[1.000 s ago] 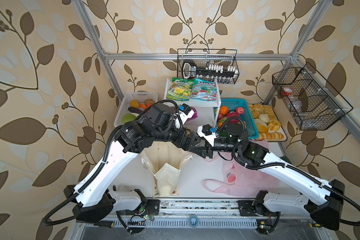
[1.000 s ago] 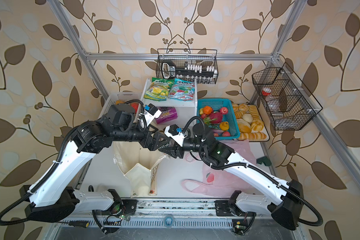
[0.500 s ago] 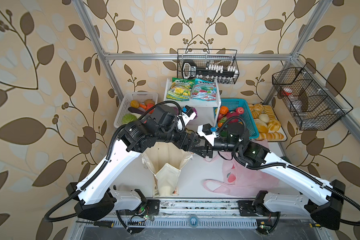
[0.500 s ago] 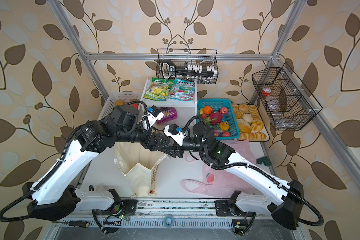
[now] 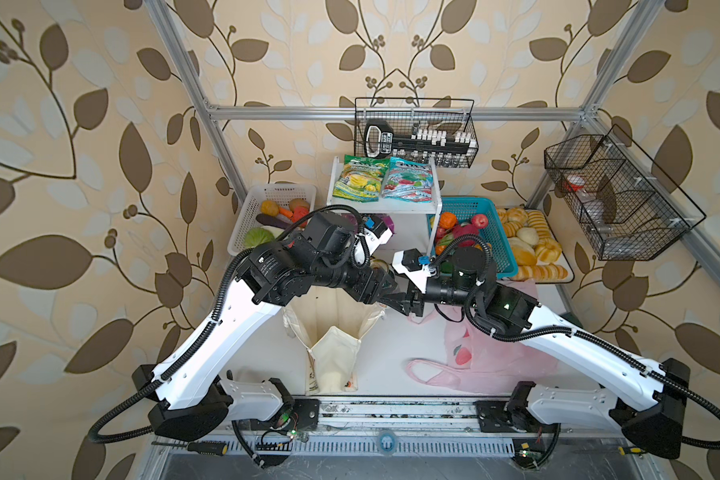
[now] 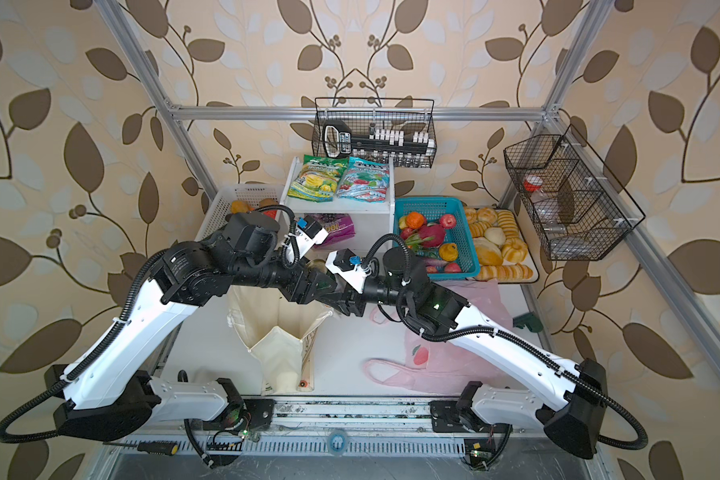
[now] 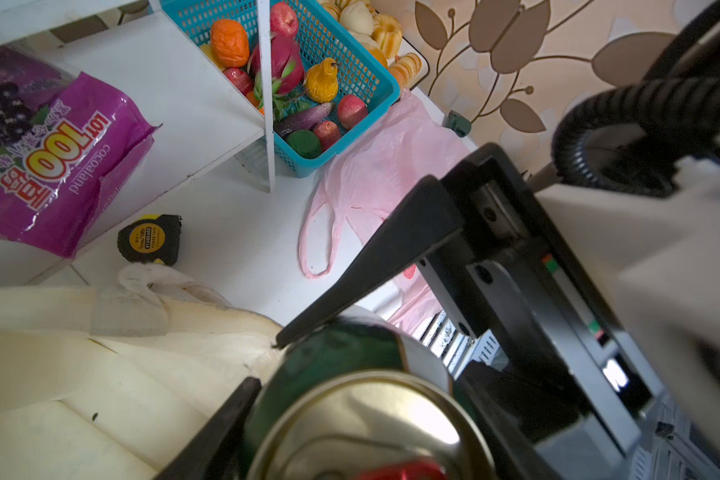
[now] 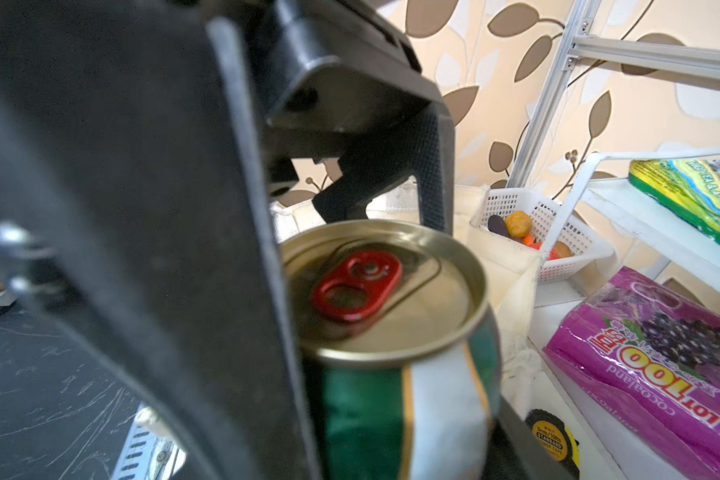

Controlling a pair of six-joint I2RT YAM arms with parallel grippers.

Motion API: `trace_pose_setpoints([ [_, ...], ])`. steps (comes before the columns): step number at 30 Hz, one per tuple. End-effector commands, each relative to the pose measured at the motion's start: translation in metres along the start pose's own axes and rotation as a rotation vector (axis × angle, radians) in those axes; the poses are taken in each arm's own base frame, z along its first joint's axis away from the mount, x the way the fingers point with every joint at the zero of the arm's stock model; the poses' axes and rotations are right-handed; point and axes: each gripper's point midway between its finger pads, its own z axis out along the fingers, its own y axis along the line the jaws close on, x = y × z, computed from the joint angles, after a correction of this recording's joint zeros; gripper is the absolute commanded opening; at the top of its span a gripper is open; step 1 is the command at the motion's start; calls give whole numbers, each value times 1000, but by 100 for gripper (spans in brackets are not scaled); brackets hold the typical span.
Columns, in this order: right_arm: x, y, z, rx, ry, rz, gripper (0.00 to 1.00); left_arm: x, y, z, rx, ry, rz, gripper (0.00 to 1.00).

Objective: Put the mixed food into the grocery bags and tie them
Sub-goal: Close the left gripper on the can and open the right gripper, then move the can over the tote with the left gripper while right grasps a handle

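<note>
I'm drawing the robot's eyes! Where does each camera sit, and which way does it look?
Top views: high above the front, looking down at the table; both arms show, left gripper and right gripper close together near the cream tote.
Left wrist: on the left arm, facing the green can, teal basket, pink bag; its fingers show.
Right wrist: on the right arm, facing the can's top; its finger looms large.
Shared: both wrist views see the can, purple packet, tape measure.

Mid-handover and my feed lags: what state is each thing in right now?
green drink can: sealed, clamped in right tool
left tool: jaws flank the can, grip unclear
cream tote: standing, mouth open
pink plastic bag: flat on table, untied
purple snack packet: flat on white shelf, lower level
teal-and-red packet: flat on shelf top
</note>
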Motion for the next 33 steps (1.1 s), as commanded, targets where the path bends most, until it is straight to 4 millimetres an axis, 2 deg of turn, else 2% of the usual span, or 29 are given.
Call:
trace_pose_setpoints([
  [1,-55,3,-14,13,-157,-99,50,-13,-5,-23,-3,-86,4,54],
  [4,-51,2,-18,33,-146,-80,65,-19,3,-35,-62,-146,-4,47],
  [7,-45,-2,-26,71,-134,-59,76,-22,26,-47,-193,-217,-27,44],
  [10,-41,-3,-36,98,-136,-24,81,-22,44,-67,-312,-285,-44,38],
  [13,-37,-6,-42,130,-136,23,83,-17,63,-77,-431,-289,-47,35],
  [16,-24,-26,-42,233,-103,160,83,-6,91,-83,-599,-251,-67,33],
  [20,3,-47,-31,336,-40,381,80,17,120,-69,-691,-152,-145,32],
  [26,47,-54,5,384,46,669,74,37,151,-43,-686,-111,-286,30],
  [30,84,-67,22,502,145,800,72,45,157,-25,-636,-110,-330,30],
  [33,96,-66,36,504,175,824,69,55,165,-15,-652,-87,-349,30],
])
